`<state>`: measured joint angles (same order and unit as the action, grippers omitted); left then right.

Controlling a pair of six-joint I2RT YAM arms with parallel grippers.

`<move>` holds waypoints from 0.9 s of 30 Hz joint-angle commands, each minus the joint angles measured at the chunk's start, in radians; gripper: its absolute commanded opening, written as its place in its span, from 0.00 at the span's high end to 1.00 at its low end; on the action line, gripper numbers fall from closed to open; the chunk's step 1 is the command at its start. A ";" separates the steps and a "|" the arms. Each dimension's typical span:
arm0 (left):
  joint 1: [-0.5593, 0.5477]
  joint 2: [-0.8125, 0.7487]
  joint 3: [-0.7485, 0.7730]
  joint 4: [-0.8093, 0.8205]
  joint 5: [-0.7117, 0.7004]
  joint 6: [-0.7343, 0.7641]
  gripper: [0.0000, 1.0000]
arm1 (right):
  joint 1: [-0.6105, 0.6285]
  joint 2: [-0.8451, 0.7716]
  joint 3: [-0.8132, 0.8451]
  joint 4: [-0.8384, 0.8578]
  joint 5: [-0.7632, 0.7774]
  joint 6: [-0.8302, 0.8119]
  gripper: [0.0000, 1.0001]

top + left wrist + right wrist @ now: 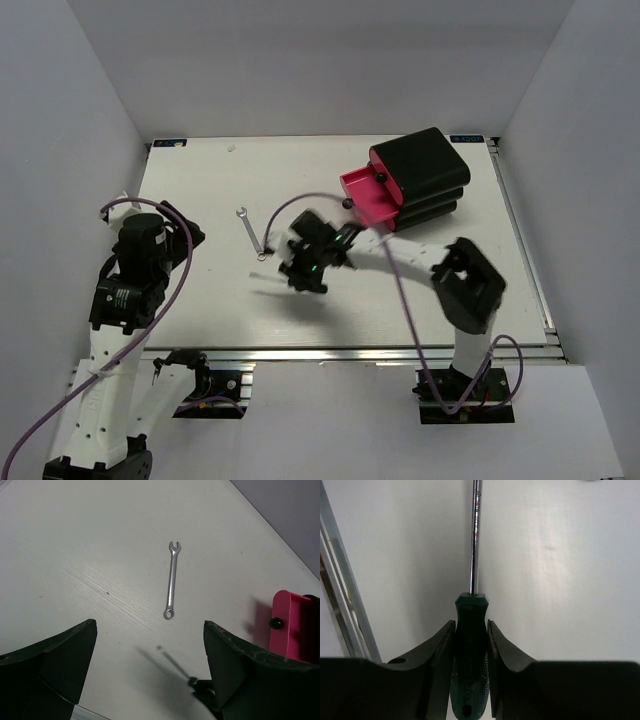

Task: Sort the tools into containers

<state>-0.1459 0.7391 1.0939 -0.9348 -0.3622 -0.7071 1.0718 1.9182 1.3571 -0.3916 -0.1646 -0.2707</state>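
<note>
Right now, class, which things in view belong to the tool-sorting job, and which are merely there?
Job: green-handled screwdriver, clamped in the right gripper; silver wrench lying on the table; open pink drawer; black cabinet.
Merely there: purple cables; aluminium rail.

White table (215,175) carries a wrench (251,233) (silver) and black cabinet (425,165).
</note>
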 commanded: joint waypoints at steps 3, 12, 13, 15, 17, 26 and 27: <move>0.000 0.020 -0.045 0.117 0.014 -0.003 0.04 | -0.303 -0.278 0.074 -0.098 -0.429 -0.349 1.00; -0.001 0.127 -0.091 0.266 0.098 -0.003 0.04 | -0.508 -0.213 0.146 -0.021 -0.424 -0.570 1.00; -0.001 0.135 -0.089 0.281 0.103 -0.003 0.04 | -0.524 -0.194 0.170 -0.013 -0.423 -0.571 1.00; -0.001 0.151 -0.091 0.295 0.118 -0.003 0.04 | -0.576 -0.154 0.181 0.023 -0.441 -0.599 1.00; 0.000 0.164 -0.097 0.312 0.134 -0.005 0.04 | -0.605 -0.134 0.180 0.063 -0.452 -0.644 1.00; -0.001 0.184 -0.144 0.370 0.169 -0.034 0.04 | -0.705 -0.013 0.289 0.023 -0.480 -0.797 1.00; -0.001 0.187 -0.146 0.372 0.170 -0.034 0.04 | -0.711 -0.010 0.286 0.023 -0.478 -0.805 1.00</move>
<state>-0.1459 0.9257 0.9539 -0.6014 -0.2180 -0.7300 0.3630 1.9121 1.5909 -0.3923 -0.5949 -1.0016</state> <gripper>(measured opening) 0.965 0.339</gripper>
